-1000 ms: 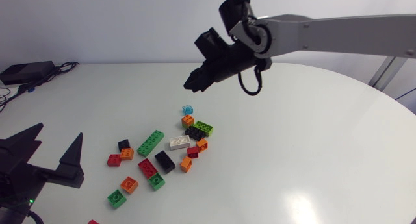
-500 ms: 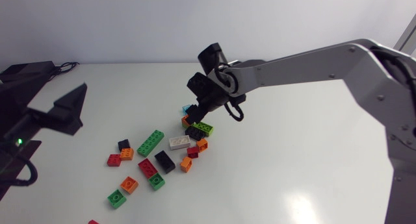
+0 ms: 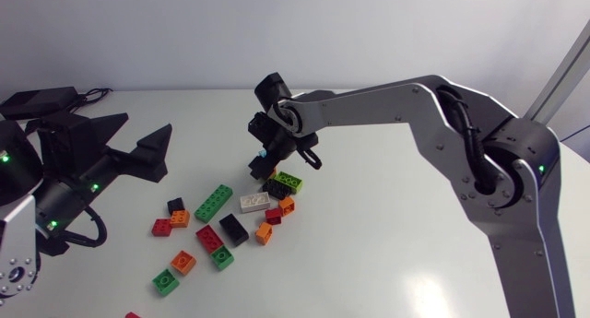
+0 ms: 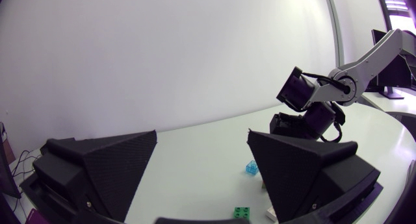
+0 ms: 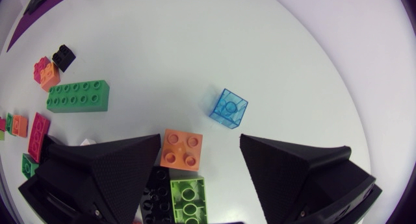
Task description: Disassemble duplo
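The right pincer [image 3: 262,159] hangs released, fingers spread wide, over the far end of the scattered duplo pile on the white desk [image 3: 396,226]. From its wrist, an orange two-by-two brick [image 5: 181,149] lies under the gap between the fingers, right against a black brick [image 5: 156,193] and a green brick [image 5: 189,198]. A clear blue brick [image 5: 229,108] sits just ahead, apart from them. A long green brick [image 5: 78,96] lies off to one side. The left pincer [image 3: 147,126] is also released and holds nothing, well apart from the pile.
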Motion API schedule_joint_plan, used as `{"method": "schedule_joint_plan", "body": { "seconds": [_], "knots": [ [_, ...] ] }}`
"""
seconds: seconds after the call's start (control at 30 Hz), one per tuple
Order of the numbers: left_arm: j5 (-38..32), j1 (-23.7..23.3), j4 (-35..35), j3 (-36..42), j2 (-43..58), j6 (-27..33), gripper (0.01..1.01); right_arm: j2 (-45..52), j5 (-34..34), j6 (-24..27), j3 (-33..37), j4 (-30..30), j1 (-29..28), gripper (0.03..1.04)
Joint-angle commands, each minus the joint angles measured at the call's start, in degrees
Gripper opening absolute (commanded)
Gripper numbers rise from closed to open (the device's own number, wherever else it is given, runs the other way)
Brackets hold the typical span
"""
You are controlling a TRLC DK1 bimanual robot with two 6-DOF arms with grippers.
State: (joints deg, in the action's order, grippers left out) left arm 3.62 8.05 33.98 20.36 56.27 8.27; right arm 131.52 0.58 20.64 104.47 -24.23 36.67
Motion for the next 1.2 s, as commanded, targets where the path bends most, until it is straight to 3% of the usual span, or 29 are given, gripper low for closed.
{"method": "schedule_joint_plan", "body": {
  "seconds": [0.0, 0.37, 0.57, 0.7, 1.17],
  "knots": [
    [-0.5, 0.3, 1.4, -1.4, 1.2, -0.5, 0.969, 2.5, -0.3, 1.2, 1.2, -1.9, 0.7, 0.84],
    [-0.5, 0.7, 2.1, -1.8, 2.2, 2.2, 0.957, 2.5, 0.3, 1.0, 0.5, -4.1, 2.0, 0.81],
    [-0.5, 1.0, 2.1, -2.3, 1.6, 2.6, 0.957, 2.5, 0.3, -0.5, 0.6, -4.3, 2.1, 0.41],
    [-0.5, 0.6, 2.1, -2.4, 1.5, 2.1, 0.957, 1.6, 0.7, -1.1, 0.3, -4.6, 1.9, 0.3],
    [-0.4, 2.2, 1.9, -1.4, 3.5, 2.0, 0.957, 0.4, 4.4, -1.1, -3.2, -0.4, 1.0, 0.28]
  ]
}}
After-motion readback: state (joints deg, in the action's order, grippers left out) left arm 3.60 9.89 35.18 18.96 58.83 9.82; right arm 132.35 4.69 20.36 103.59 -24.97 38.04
